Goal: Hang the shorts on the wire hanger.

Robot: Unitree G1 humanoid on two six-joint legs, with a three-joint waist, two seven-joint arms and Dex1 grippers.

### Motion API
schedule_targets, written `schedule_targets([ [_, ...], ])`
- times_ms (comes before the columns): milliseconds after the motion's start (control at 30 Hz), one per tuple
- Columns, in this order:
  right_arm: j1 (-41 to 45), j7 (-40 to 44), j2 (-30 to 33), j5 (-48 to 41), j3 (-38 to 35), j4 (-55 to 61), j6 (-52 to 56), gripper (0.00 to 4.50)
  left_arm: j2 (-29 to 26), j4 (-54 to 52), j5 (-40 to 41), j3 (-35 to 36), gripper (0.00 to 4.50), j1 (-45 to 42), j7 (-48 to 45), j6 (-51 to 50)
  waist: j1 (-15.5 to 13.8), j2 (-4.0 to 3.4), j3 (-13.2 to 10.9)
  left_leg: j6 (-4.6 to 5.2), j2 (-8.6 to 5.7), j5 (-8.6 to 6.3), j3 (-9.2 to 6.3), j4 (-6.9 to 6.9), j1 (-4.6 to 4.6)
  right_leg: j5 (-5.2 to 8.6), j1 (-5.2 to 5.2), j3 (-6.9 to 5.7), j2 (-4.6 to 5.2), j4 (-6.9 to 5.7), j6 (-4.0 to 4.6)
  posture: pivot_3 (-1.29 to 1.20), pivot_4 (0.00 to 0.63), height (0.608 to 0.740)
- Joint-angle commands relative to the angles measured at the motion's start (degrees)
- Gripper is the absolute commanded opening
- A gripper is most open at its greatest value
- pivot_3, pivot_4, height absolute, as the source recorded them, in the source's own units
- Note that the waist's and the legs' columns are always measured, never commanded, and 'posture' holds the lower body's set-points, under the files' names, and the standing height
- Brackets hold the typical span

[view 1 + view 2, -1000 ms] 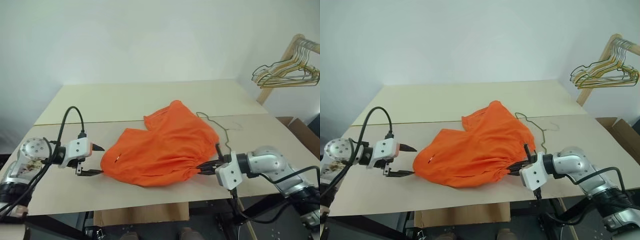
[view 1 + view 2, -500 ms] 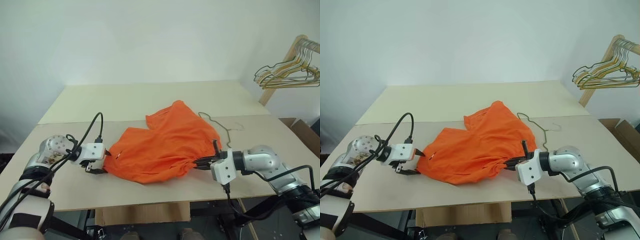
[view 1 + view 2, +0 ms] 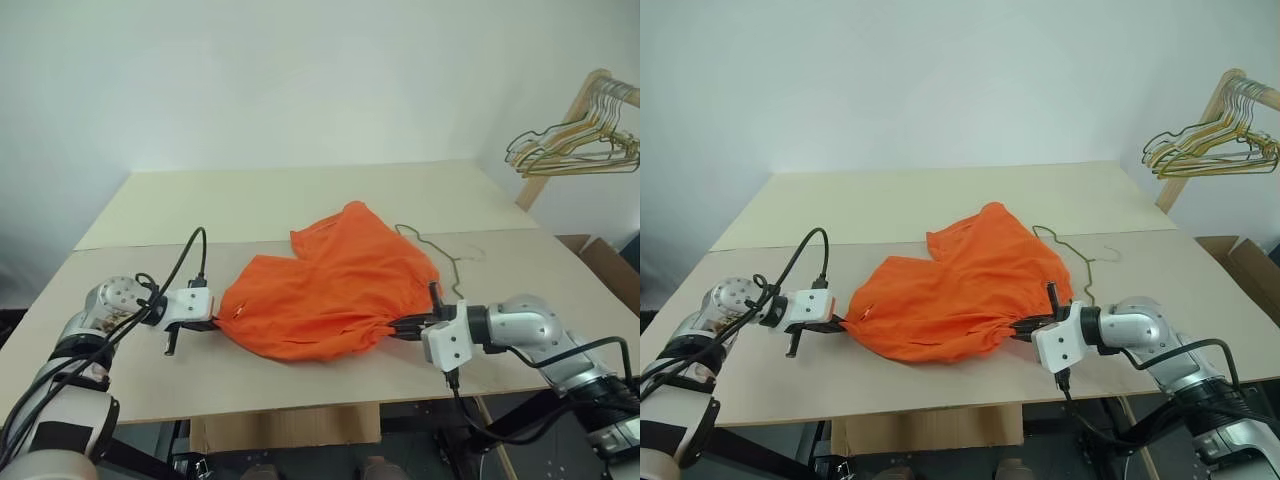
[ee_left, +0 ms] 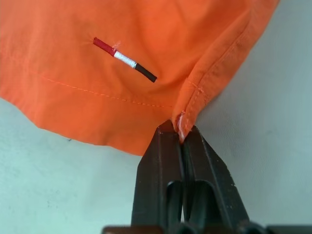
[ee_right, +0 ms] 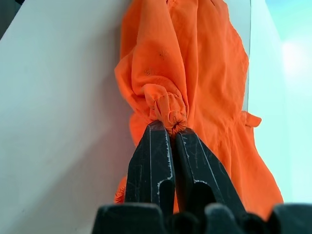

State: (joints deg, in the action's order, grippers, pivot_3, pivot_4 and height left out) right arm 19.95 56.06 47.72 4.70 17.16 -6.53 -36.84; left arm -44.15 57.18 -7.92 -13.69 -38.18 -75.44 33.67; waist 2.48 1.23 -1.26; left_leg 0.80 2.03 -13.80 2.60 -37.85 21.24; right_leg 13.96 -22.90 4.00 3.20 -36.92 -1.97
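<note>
You have the shorts [image 3: 330,285] pinched at both ends: left gripper [image 4: 179,130] on a hem corner, right gripper [image 5: 168,127] on the gathered waistband. Next, I'd judge, lift and spread them toward the wire hanger [image 3: 440,255] at their far right.

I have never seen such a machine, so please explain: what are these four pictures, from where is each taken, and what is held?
This is a humanoid robot with two arms, each ending in a two-fingered black tool. The two wide pictures come from cameras on its head, looking down over a pale table. The two close pictures come from cameras on its wrists, looking along each tool's fingers.

On the table lie bright orange shorts, and partly under them a thin wire hanger. The left tool is shut on a hem corner of the shorts. The right tool is shut on the gathered waistband. A bunch of other hangers hangs on a wooden rack to the right.
</note>
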Motion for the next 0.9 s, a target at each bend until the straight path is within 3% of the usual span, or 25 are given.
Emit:
schedule_targets([
  [33, 3.8, -4.5, -1.6, 4.7, -2.1, -2.2, 1.6, 0.00, -1.9, -2.4, 1.1, 2.0, 0.02, 0.5, 1.5, -0.4, 0.3, 0.02, 0.0, 0.00, 0.00, 0.00, 0.00, 0.00, 0.04, 0.00, -0.05, 0.00, 0.00, -0.01, 0.00, -0.02, 0.000, 0.740],
  [200, 11.0, -14.1, -5.6, 16.9, -0.8, -9.0, 3.9, 0.00, -6.2, -14.1, 3.6, 4.4, 0.02, 7.0, 1.7, -5.0, 1.1, 0.03, 0.0, 0.00, 0.02, 0.00, 0.01, 0.01, 0.17, -0.01, -0.24, 0.06, -0.01, -0.11, 0.02, -0.01, 0.000, 0.740],
  [467, 23.4, -27.9, -13.1, 25.8, 2.4, -22.4, -0.9, 0.00, -16.6, -48.8, 10.1, 13.8, 0.02, 29.3, 3.3, -23.7, 1.6, 0.10, -0.1, 0.03, 0.03, -0.02, -0.02, 0.02, 0.30, -0.02, -0.36, 0.08, 0.08, -0.14, 0.03, 0.04, 0.000, 0.740],
  [733, 38.8, -49.6, -23.2, 33.8, 6.6, -39.6, -9.6, 0.00, -19.2, -70.7, 14.2, 25.5, 0.02, 47.4, 6.5, -39.9, 1.4, 0.11, -0.1, 0.02, 0.05, -0.02, -0.05, 0.10, 0.17, -0.01, -0.35, 0.06, 0.05, -0.21, 0.10, 0.10, 0.000, 0.740],
  [800, 39.5, -49.6, -23.6, 32.0, 6.4, -40.4, -12.9, 0.00, -19.6, -75.0, 16.0, 28.1, 0.02, 50.5, 5.6, -43.0, 1.0, 0.12, -0.2, 0.02, 0.04, -0.02, -0.11, 0.12, 0.20, 0.00, -0.37, 0.04, 0.05, -0.19, 0.11, 0.10, 0.000, 0.740],
  [900, 35.9, -35.7, -20.8, 20.9, 6.7, -35.9, -16.4, 0.00, -20.3, -80.4, 18.4, 30.9, 0.02, 54.6, 3.3, -45.1, 0.1, 0.15, -0.2, 0.02, 0.01, -0.03, -0.18, 0.18, 0.18, 0.01, -0.26, -0.05, 0.10, -0.07, 0.10, 0.09, 0.000, 0.740],
])
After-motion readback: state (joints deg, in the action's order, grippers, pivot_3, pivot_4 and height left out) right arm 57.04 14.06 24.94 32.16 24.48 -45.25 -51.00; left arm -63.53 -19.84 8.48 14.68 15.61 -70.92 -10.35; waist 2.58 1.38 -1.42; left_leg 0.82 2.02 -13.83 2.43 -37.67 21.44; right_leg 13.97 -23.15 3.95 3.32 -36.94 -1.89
